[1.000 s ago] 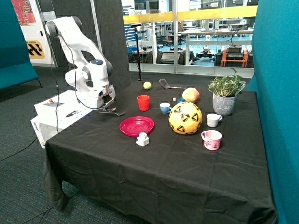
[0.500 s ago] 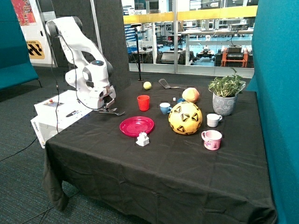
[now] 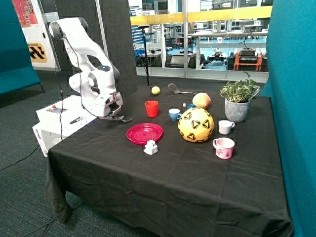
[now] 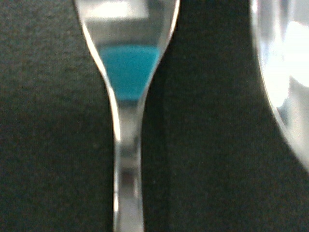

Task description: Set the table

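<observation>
Against the frames from a second and half a second back, I see almost no change: the arm [image 3: 94, 79] has shifted only a touch toward the table edge, and every object on the black tablecloth [image 3: 168, 182] sits where it did.

My gripper [image 3: 112, 111] hangs low over the cutlery [image 3: 118, 118] at the cloth's edge, at about 10 o'clock from the red plate [image 3: 144, 133]. From the outside view I cannot tell whether the fingers are spread or closed, nor whether they have hold of anything. The wrist view gives me only a shiny metal handle [image 4: 128, 145] lying on the dark cloth, with the curved rim of a second shiny piece [image 4: 285, 82] just beside it; the fingers do not show there.

The plate lies flat, near the cutlery but apart from it. A small white object [image 3: 150, 147] sits at the plate's 5 o'clock, just beside its rim. The red cup [image 3: 151, 108] stands at the plate's 12 o'clock, the blue cup [image 3: 174, 114] at 2 o'clock. A yellow ball [image 3: 196, 125] is at 3 o'clock. Beyond it are a pink mug [image 3: 223, 147], a white cup [image 3: 226, 127] and a potted plant [image 3: 238, 101].

Nothing stands between the gripper and the plate.
</observation>
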Tool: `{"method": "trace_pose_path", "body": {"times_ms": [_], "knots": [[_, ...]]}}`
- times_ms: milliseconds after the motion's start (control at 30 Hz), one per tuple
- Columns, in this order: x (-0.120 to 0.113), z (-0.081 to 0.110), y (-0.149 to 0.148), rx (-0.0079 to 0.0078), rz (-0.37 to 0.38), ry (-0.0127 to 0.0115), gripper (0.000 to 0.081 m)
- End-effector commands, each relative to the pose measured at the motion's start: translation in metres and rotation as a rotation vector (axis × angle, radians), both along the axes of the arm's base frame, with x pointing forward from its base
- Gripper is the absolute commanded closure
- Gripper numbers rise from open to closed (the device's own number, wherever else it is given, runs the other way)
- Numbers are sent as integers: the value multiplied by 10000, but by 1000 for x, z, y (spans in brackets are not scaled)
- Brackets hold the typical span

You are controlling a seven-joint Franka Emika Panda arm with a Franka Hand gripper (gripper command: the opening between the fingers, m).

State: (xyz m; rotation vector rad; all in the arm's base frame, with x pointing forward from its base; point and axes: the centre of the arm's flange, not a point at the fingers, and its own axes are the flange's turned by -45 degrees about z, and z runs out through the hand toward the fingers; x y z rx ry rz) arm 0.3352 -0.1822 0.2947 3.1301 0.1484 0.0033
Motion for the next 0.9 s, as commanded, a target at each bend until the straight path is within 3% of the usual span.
{"method": "trace_pose_path", "body": {"times_ms": [0,400,867], "knots": [[7,-5,1,79,-2,25,808],[17,-7,7,78,140,25,808],[10,-10,3,79,79,25,808]]}}
